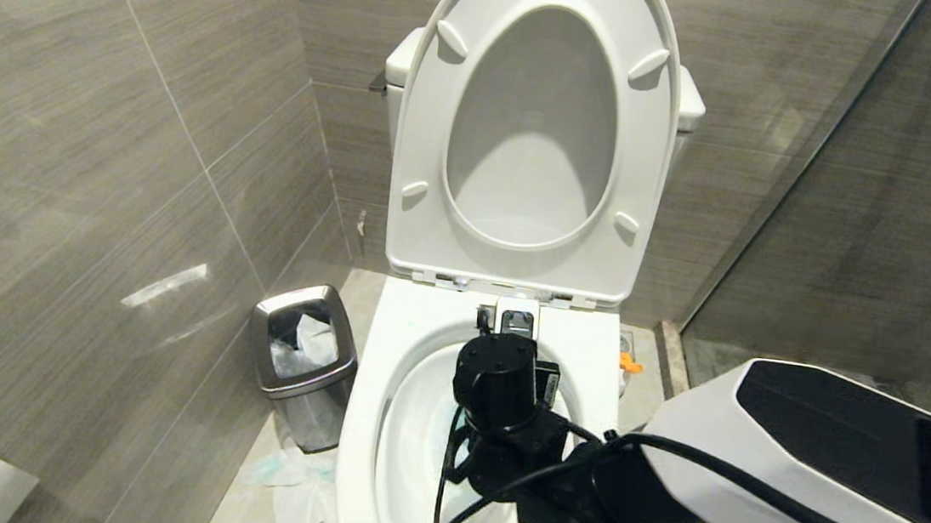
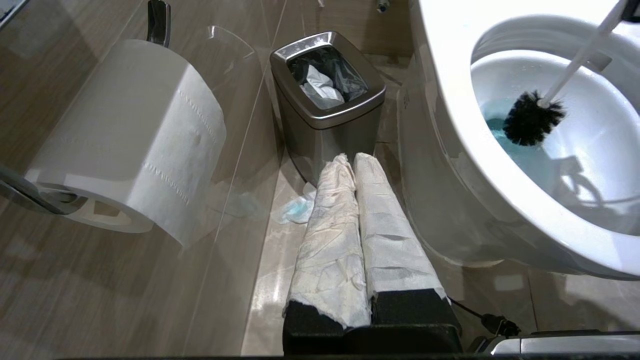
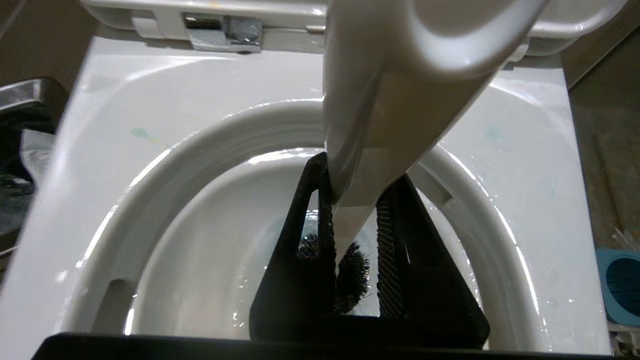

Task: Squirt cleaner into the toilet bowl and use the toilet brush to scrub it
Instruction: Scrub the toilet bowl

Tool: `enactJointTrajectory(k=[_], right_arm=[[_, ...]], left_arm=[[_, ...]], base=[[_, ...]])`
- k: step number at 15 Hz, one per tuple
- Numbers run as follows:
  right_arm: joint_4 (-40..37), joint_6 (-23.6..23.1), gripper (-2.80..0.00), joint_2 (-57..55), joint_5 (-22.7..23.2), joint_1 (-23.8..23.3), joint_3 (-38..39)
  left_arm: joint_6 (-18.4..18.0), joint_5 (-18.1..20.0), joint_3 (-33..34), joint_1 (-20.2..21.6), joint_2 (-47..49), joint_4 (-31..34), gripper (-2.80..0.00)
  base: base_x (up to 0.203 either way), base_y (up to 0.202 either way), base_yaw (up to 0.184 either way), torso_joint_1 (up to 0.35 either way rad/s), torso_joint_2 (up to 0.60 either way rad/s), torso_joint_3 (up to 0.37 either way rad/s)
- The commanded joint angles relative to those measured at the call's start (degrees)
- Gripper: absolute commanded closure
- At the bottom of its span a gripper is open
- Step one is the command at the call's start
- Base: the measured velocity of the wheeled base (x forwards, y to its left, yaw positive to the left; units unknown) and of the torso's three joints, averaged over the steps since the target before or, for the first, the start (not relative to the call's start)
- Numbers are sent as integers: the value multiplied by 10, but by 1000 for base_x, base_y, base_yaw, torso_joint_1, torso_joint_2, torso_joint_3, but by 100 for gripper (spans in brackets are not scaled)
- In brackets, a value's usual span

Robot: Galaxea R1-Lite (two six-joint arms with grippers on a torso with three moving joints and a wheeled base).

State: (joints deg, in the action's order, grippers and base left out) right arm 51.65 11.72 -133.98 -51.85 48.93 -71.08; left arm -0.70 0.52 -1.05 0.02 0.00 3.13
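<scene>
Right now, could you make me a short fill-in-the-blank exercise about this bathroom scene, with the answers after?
1. The right gripper is shut on the handle of the ____.
2. The brush head is inside the toilet bowl, where the water is tinted ____.
3. The toilet seat is ____, leaning against the tank.
4. Beside the bowl stands a steel waste bin, on the robot's ____ side.

Missing words: toilet brush; blue; raised; left
</scene>
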Motion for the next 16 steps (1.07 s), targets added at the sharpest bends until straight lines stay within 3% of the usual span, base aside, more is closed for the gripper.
enactJointTrajectory(k=[1,9,16], right_arm=[[7,6,0,-54,-3,-12,-17],[20,15,0,-118,-1,-16,-56],[5,-18,0,47,-6,-2,3]], left_arm=[[0,0,0,0,0,0,0],[0,0,0,0,0,0,0],[0,0,0,1,0,0,0]], base=[[0,0,0,0,0,0],[0,0,0,0,0,0],[0,0,0,0,0,0]])
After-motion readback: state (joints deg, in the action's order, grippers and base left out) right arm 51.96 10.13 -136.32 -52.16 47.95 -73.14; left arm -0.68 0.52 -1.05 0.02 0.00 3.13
